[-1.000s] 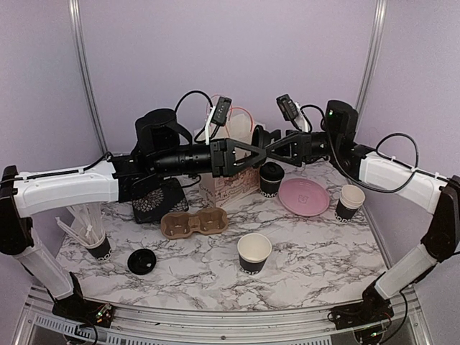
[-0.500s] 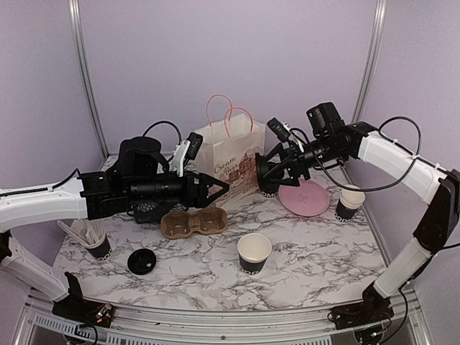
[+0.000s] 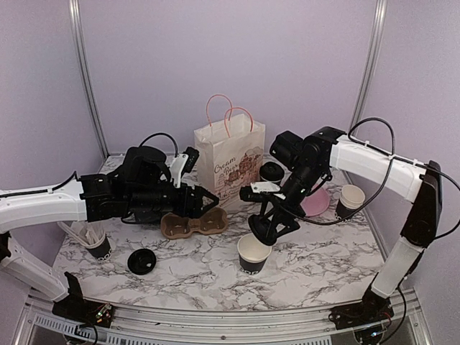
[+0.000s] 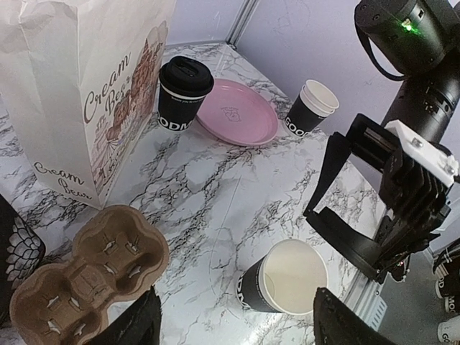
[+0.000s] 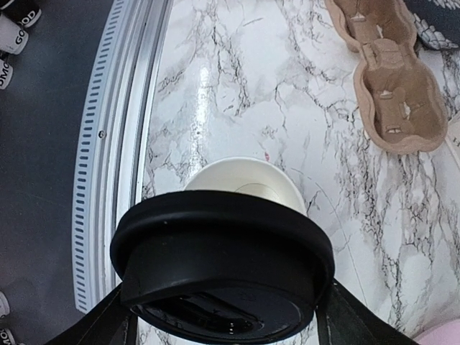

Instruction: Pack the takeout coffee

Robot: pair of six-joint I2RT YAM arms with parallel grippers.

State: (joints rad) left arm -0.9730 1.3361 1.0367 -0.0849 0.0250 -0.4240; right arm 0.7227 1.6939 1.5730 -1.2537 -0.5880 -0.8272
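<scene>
An open black paper cup [image 3: 254, 253] with a white inside stands near the table's front; it also shows as the open cup [image 4: 284, 286] and the cup rim [image 5: 244, 178]. My right gripper [image 3: 269, 226] hangs just above it, shut on a round black lid [image 5: 219, 262], with the right gripper [image 5: 223, 316] fingers at the lid's sides. A lidded cup [image 3: 272, 172] [image 4: 185, 86] stands by the paper bag [image 3: 230, 164]. My left gripper [image 3: 208, 198] [image 4: 237, 327] is open and empty above the brown cup carrier [image 3: 194, 222] [image 4: 86, 277]. Another lid [image 3: 141, 261] lies at the front left.
A pink plate [image 3: 314, 204] [image 4: 237, 111] lies right of the lidded cup. Stacked cups [image 3: 350, 201] [image 4: 310, 109] stand at the right edge. A black cup of white straws [image 3: 97, 244] is at the left. A black patterned holder [image 3: 144, 208] sits behind my left arm.
My left gripper has drawn back left and down from the bag and opened wider. My right gripper has swung from beside the bag down to above the open cup.
</scene>
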